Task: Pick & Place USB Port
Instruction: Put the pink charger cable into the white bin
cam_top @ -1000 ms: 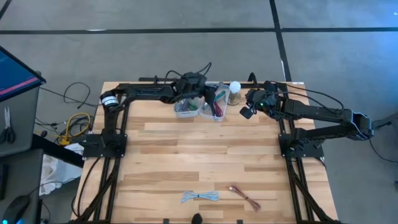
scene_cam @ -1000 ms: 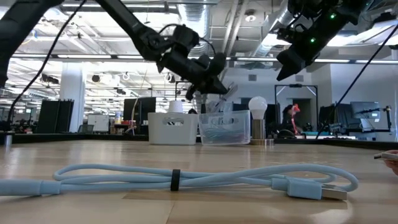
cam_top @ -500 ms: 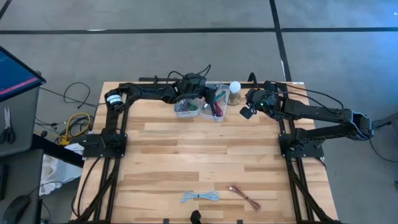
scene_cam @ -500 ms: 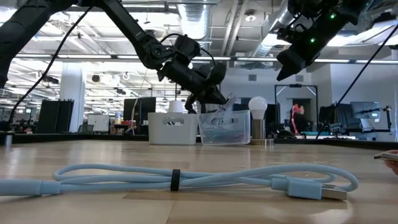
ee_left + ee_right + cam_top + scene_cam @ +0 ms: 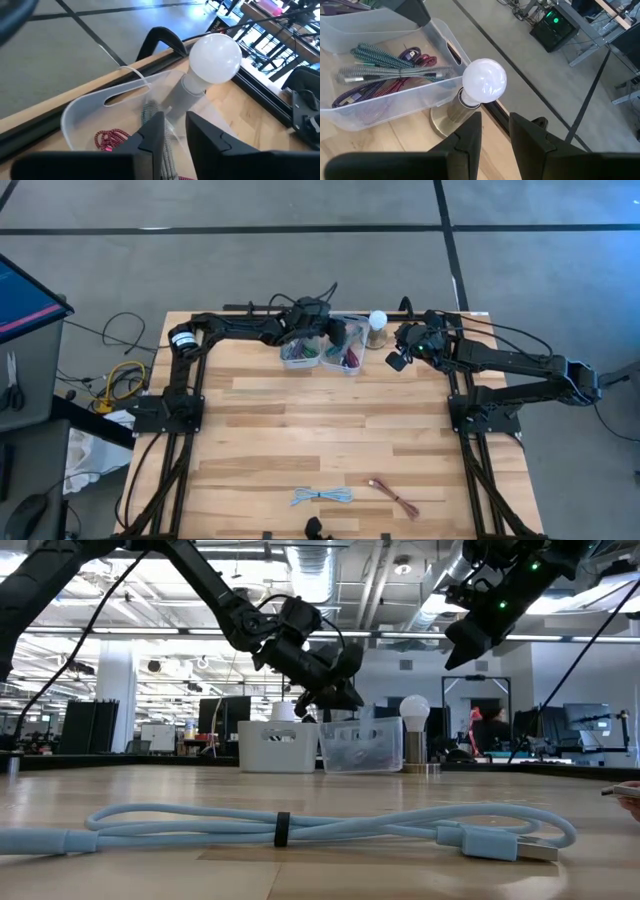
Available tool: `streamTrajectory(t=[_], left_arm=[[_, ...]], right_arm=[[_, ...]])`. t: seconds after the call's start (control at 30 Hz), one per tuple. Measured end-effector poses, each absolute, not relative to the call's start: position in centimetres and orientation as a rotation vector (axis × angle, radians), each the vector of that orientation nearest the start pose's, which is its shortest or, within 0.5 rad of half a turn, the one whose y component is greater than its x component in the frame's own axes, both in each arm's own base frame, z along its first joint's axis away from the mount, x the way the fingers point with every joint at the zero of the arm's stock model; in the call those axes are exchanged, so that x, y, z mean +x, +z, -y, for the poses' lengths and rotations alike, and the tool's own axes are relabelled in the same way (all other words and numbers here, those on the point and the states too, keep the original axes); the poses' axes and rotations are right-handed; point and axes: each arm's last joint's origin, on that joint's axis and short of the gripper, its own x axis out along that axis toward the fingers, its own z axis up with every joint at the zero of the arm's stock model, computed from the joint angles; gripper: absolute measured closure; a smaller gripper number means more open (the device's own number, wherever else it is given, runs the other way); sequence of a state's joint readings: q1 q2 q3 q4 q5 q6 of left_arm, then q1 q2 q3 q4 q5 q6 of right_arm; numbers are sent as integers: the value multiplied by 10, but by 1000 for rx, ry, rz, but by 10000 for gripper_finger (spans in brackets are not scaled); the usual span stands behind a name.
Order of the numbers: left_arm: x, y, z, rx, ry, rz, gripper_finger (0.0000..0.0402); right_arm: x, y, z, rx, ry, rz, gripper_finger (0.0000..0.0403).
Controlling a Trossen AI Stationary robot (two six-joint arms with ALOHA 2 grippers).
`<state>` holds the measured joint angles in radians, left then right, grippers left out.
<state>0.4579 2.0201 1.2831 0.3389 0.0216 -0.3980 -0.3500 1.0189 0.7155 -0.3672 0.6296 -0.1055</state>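
Low view, pale blue coiled USB cable

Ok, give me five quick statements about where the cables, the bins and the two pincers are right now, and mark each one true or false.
1. The left pincer is over the clear bin at the table's far edge. True.
2. A light blue cable lies coiled near the table's front edge. True.
3. The white bulb lamp stands inside the clear bin. False: it stands on the table beside the bin.
4. The right pincer grips the reddish cable. False: that cable lies on the table at the front, far from the right pincer.
5. The clear bin is empty. False: the right wrist view shows braided cables in it.
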Motion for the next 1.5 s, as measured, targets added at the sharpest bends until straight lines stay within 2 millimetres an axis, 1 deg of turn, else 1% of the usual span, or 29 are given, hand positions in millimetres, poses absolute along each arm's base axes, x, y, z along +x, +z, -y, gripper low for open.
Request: streamTrajectory(t=[0.1, 0.17, 0.27, 0.33, 0.4, 0.53, 0.67, 0.73, 0.83, 0.9, 0.97, 1.03, 1.17, 1.3, 1.4, 1.5], left_arm=[[400, 184, -196, -484, 504, -299, 315], [399, 188, -195, -489, 466, -301, 315], [398, 203, -189, -439, 354, -302, 318], [395, 216, -180, -396, 269, -317, 323], [390, 231, -168, -340, 220, -350, 329], [374, 263, -137, -210, 151, -450, 339], [355, 297, -106, -127, 124, -463, 348], [348, 311, -91, -98, 127, -452, 351], [335, 325, -72, -72, 117, -420, 355], [325, 330, -61, -63, 98, -407, 356], [312, 331, -50, -51, 95, -400, 357], [297, 328, -41, -38, 107, -405, 357], [262, 312, -28, -24, 113, -429, 357], [226, 294, -16, -18, 79, -429, 357], [202, 284, -8, -8, 66, -401, 357], [181, 273, -1, -5, 105, -366, 357]], right_arm=[[186, 255, 86, -191, -904, -746, 310], [186, 254, 86, -193, -902, -758, 310], [184, 253, 85, -195, -898, -781, 310], [183, 252, 85, -198, -894, -799, 310], [183, 251, 84, -200, -888, -815, 310], [182, 250, 84, -201, -887, -822, 310], [182, 250, 84, -201, -888, -821, 310], [183, 251, 85, -198, -892, -811, 310], [183, 251, 85, -191, -895, -805, 310], [182, 250, 84, -192, -890, -815, 310], [182, 250, 83, -195, -885, -822, 310], [183, 250, 83, -197, -886, -820, 310], [182, 248, 80, -142, -876, -823, 310], [180, 245, 74, -130, -775, -890, 310], [177, 249, 66, -111, -701, -897, 310], [172, 255, 54, -123, -644, -874, 310]])
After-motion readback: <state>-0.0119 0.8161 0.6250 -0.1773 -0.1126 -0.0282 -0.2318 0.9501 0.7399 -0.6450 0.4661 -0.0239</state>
